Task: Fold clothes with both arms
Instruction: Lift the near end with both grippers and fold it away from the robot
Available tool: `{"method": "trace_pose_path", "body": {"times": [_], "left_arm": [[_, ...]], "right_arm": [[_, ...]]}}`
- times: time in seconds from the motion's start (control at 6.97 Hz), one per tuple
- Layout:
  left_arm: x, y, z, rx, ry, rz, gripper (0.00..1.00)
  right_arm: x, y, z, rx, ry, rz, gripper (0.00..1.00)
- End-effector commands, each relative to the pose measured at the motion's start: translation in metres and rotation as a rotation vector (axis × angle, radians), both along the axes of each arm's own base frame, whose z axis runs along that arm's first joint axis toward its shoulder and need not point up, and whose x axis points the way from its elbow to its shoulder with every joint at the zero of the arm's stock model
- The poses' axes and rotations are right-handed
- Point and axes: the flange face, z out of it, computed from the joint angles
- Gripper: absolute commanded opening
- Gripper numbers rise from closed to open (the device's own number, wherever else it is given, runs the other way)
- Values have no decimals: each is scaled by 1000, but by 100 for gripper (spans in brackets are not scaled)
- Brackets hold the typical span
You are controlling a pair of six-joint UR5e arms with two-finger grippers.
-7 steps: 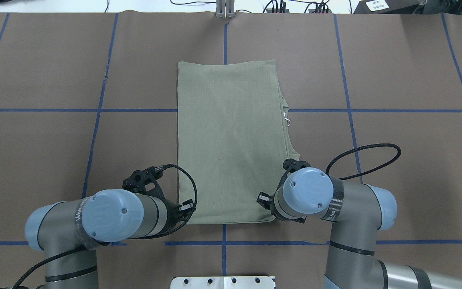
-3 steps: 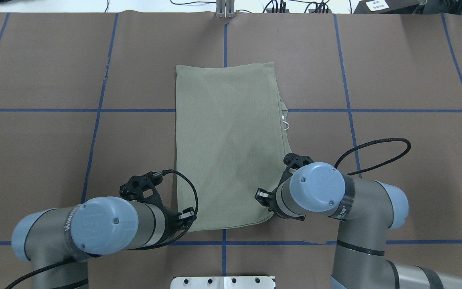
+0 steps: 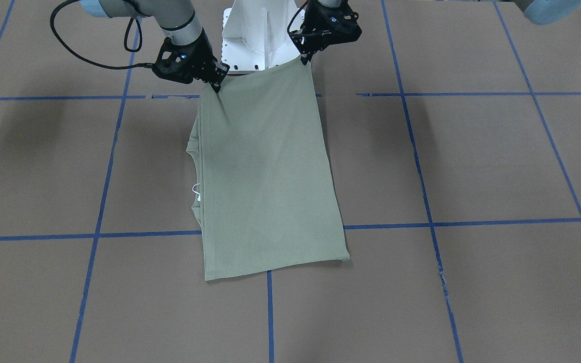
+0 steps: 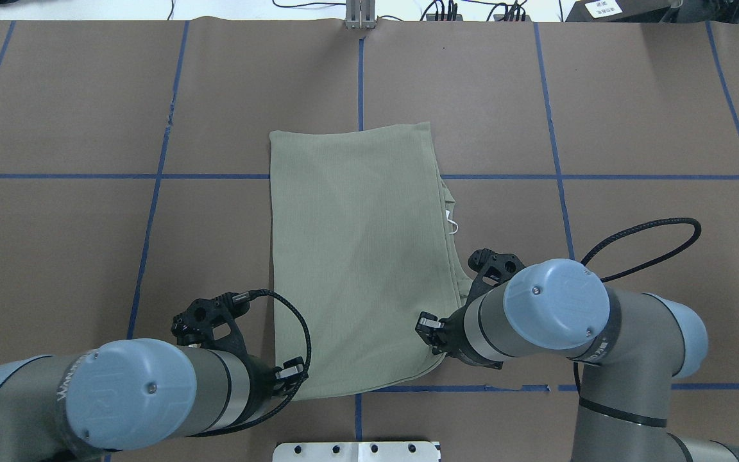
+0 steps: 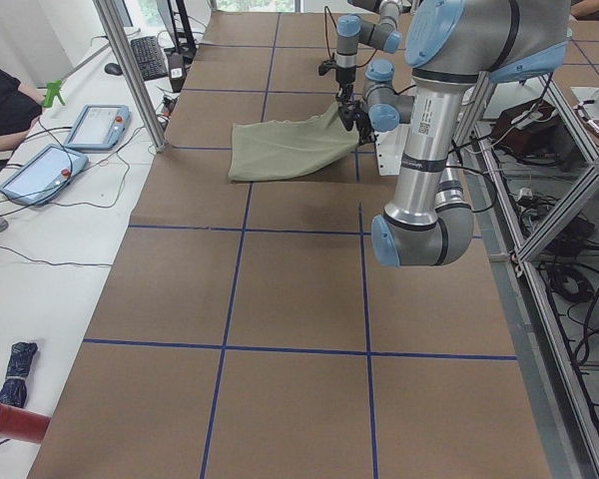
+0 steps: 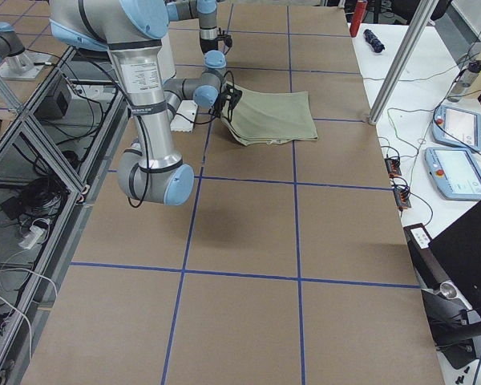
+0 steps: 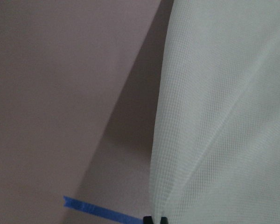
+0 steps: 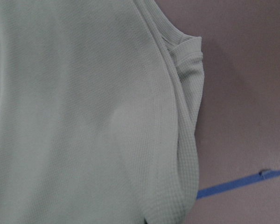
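On the brown, blue-taped tabletop (image 4: 74, 256), one sage-green knit shirt (image 4: 356, 256), folded into a long rectangle, lies flat beyond the fingers with its near edge raised. Two black pairs pinch its two near corners: the left fingers (image 3: 304, 59) one, the right fingers (image 3: 218, 86) the other.

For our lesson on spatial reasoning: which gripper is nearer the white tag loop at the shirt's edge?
Right. The right gripper pinches the shirt corner on the white tag loop side; the left gripper holds the opposite corner.
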Motion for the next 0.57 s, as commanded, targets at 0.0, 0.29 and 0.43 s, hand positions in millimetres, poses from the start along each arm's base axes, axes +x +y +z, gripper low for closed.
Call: {"method": "trace_pose_path", "body": {"times": [0.0, 0.29, 0.43], "left_arm": [[-25, 19, -14, -9, -18, 32, 0], [-19, 13, -15, 0, -21, 28, 0], [-24, -9, -15, 13, -23, -15, 0]], "right_arm": [[25, 20, -24, -46, -75, -101, 0], [17, 15, -22, -34, -64, -75, 0], [12, -2, -12, -15, -33, -13, 0]]}}
